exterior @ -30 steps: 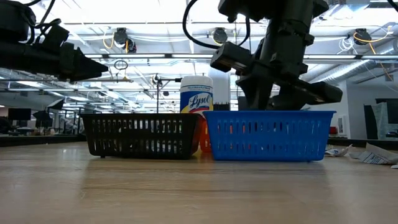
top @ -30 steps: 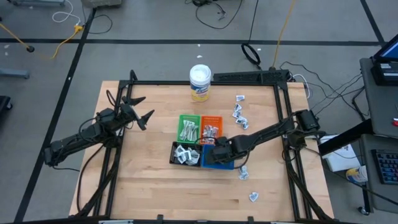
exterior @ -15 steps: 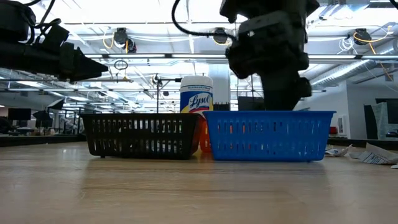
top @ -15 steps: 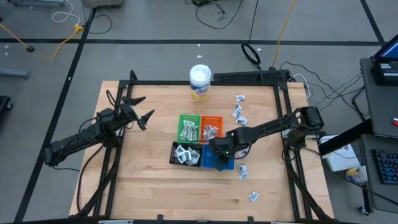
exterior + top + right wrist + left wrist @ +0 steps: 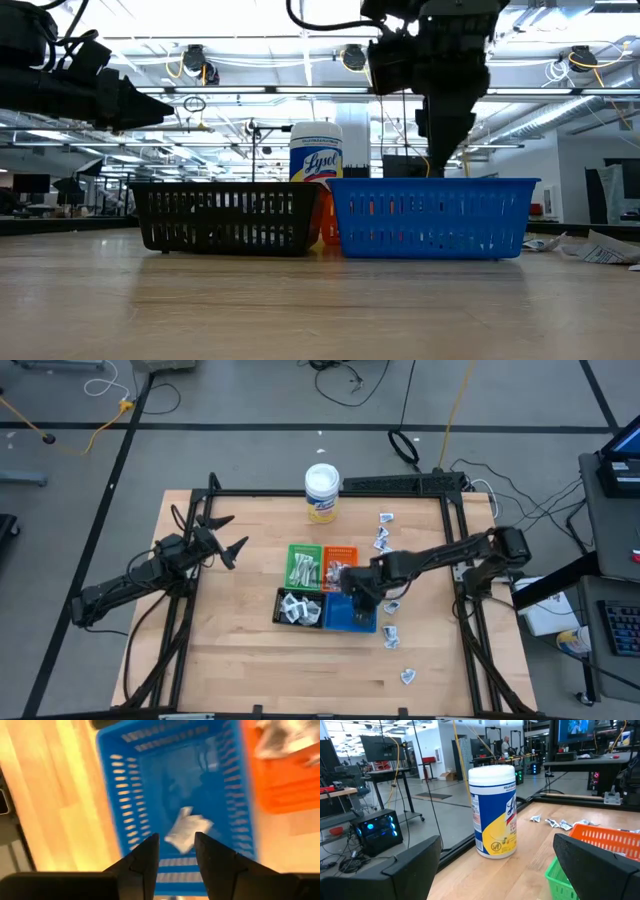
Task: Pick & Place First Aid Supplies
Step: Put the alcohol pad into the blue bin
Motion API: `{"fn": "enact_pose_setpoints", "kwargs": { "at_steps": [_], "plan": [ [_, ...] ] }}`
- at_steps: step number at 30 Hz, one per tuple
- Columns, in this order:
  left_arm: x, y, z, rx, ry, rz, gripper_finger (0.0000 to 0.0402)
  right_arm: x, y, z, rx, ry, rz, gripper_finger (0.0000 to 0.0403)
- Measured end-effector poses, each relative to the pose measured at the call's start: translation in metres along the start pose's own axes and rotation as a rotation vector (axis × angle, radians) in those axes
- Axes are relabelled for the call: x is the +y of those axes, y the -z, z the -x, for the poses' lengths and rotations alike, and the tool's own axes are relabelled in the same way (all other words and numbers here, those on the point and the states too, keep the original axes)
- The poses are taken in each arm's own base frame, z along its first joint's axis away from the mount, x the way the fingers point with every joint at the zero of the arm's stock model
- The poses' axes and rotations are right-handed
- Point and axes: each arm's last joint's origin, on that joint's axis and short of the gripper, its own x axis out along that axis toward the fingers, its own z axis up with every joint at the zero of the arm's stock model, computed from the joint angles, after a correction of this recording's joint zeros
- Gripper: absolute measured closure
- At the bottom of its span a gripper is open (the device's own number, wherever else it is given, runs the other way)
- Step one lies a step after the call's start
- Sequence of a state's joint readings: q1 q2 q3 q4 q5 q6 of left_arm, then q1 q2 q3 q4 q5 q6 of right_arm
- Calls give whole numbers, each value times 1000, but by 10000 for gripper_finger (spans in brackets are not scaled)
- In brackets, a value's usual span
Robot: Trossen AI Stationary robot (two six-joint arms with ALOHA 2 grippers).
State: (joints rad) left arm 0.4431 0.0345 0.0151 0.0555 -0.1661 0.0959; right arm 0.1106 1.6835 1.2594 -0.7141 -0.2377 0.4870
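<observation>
Room: open workshop, cables on the floor, wooden bench (image 5: 230, 660) framed by black rails.
Left gripper (image 5: 226, 536): fingers spread wide, parked well to the left of the trays, idle; the tub (image 5: 493, 810) stands ahead of it.
Trays: green tray (image 5: 303, 565), orange tray (image 5: 341, 563) and black tray (image 5: 298, 607) hold sorted first aid supplies, grouped by kind, it seems.
Right gripper (image 5: 175, 851): fingers a little apart, gripping nothing, hanging above the blue tray (image 5: 125, 795).
Packet (image 5: 187, 830): lies loose on the blue tray's floor, directly below that gripper.
Loose packets (image 5: 384, 542): scattered on the bench beyond and right of the right gripper, awaiting pickup.
Change: a second ago the right gripper sat low in the blue tray; now it is raised and shifted toward the orange tray.
</observation>
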Motion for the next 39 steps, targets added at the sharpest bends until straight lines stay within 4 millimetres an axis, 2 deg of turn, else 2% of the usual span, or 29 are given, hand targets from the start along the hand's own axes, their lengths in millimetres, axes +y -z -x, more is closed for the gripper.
{"fn": "enact_pose_setpoints", "kwargs": {
  "at_steps": [6,16,23,29,34,39],
  "plan": [
    [0,0,0,0,0,0,9,-34,-8,22,-14,44,48,285],
    [0,0,0,0,0,0,9,-121,-27,50,-74,249,36,289],
    [0,0,0,0,0,0,9,-182,-26,74,-109,480,-112,293],
    [0,0,0,0,0,0,9,-226,-20,94,-156,623,-253,292],
    [0,0,0,0,0,0,9,-255,-18,110,-239,661,-295,293],
    [0,0,0,0,0,0,9,-275,-14,120,-307,665,-384,293]
  ]
}}
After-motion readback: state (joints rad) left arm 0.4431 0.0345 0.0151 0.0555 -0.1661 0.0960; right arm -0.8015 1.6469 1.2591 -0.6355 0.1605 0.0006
